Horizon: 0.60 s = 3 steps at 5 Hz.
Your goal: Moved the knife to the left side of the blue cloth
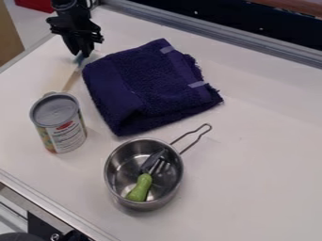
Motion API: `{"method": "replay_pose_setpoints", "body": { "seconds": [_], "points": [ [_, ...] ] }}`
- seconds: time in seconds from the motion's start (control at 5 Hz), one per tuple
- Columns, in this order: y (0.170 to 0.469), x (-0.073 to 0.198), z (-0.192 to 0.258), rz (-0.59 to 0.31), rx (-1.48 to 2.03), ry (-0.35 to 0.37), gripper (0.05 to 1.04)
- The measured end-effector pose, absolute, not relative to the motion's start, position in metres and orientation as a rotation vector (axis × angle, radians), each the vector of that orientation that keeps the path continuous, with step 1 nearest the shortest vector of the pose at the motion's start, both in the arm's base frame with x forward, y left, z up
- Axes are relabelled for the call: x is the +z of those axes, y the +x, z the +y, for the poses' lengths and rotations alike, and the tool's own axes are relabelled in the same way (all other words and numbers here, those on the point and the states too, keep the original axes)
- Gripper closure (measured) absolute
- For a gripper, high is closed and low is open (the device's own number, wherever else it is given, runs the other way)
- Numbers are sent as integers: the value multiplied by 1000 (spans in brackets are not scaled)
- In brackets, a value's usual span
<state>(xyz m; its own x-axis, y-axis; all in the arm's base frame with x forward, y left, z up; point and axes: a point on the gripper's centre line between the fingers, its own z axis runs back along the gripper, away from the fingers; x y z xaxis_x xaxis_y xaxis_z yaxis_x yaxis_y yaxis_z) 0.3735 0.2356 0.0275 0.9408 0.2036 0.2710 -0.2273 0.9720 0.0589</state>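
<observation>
At the upper left, the black gripper (82,53) hangs down close to the table, just beyond the upper left corner of the blue cloth. Directly below it is the blue end of the knife (79,59); whether it is held cannot be made out. A pale, long part runs from there down and left toward the can, along the cloth's left side. The dark blue cloth (141,87) lies folded on the white table, upper middle.
A tin can (66,134) stands left of the cloth's lower part. Below the cloth is a metal pot (112,181), its wire handle pointing up and right, with a green-handled utensil (140,188) inside. The white table (264,155) has a metal rail along its far edge.
</observation>
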Motion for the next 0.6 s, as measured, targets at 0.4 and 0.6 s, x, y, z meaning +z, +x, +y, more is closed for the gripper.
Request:
{"method": "replay_pose_setpoints", "body": {
  "seconds": [0.4,0.6],
  "points": [
    [377,52,230,-384,332,157,85],
    [379,77,210,-415,344,140,83]
  ]
}}
